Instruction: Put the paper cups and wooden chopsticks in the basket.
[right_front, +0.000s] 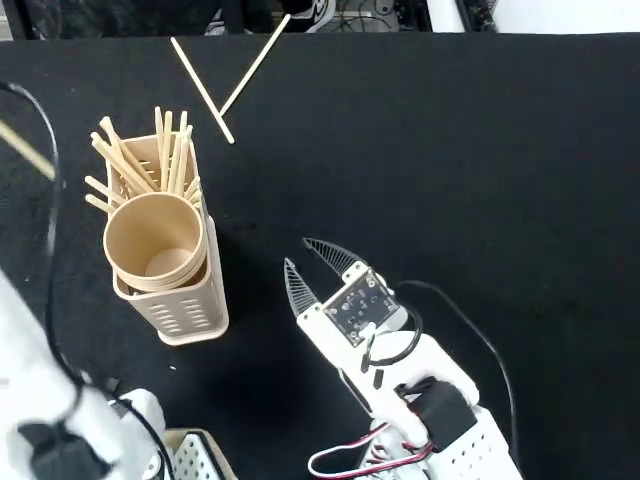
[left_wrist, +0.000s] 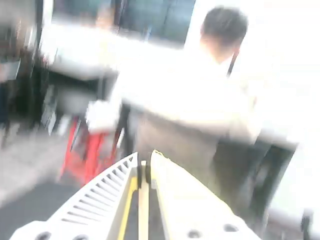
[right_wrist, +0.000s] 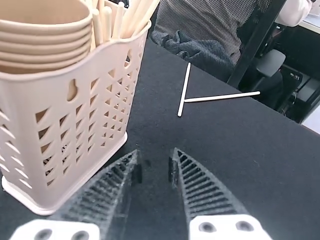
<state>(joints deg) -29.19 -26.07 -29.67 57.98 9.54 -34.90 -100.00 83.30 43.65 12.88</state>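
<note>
A beige slotted basket (right_front: 185, 310) stands at the table's left, holding stacked paper cups (right_front: 155, 240) and several wooden chopsticks (right_front: 150, 160). Two more chopsticks (right_front: 205, 90) lie crossed on the black table near its far edge, also seen as chopsticks (right_wrist: 184, 92) in the right wrist view. My right gripper (right_front: 297, 252) sits low to the right of the basket (right_wrist: 75, 125), its black fingers open and empty (right_wrist: 155, 151). My left gripper (left_wrist: 145, 162) is raised toward the room, shut on a wooden chopstick (left_wrist: 143, 200). A blurred chopstick (right_front: 25, 150) shows at the far left.
The left arm's white body (right_front: 50, 420) fills the near left corner, with a black cable (right_front: 50, 250) looping beside the basket. A pale perforated object (right_front: 195, 455) sits at the front edge. Open black tabletop (right_front: 480, 180) spreads to the right.
</note>
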